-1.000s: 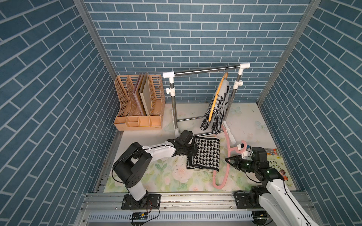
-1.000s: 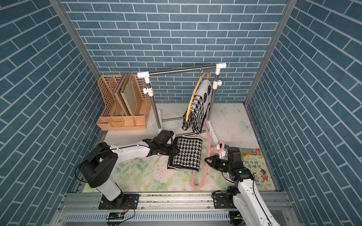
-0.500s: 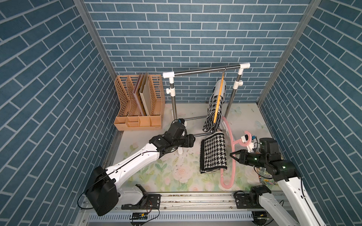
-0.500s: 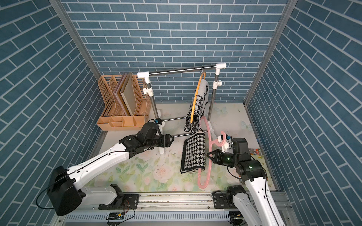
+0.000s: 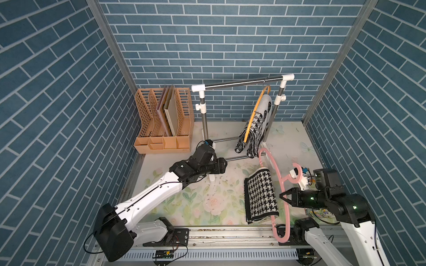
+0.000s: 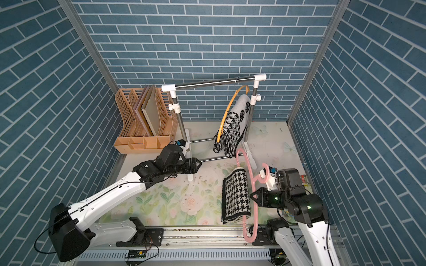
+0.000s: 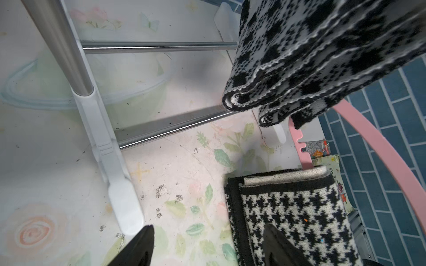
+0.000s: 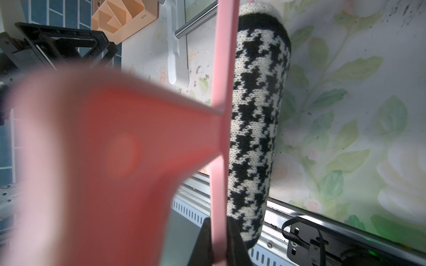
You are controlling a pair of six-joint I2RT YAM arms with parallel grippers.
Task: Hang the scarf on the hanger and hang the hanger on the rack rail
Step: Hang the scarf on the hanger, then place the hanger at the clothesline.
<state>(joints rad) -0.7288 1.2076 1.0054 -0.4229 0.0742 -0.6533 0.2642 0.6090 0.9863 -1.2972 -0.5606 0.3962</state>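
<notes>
Clamps the pink hanger in the right gripper, lower right of both top views, jaws pinched shut on the thin plastic arm just below the hook neck. Carries the houndstooth scarf folded over the hanger's bar, just left of those jaws in the frame, both halves hanging side by side; sits snug against the pink bar in the right wrist view, not bunched. Cannot tell whether the lower end touches the floral mat.

Holds nothing in the left gripper: fingers spread wide, centre of frame, well apart from the scarf, beside the white foot of the rack.

Counts as draped and let go, by the look of it. Leaves at most setting the hook on the rack's rail, upper centre, next to the yellow hanger bearing another patterned scarf, if wanted at all.
</notes>
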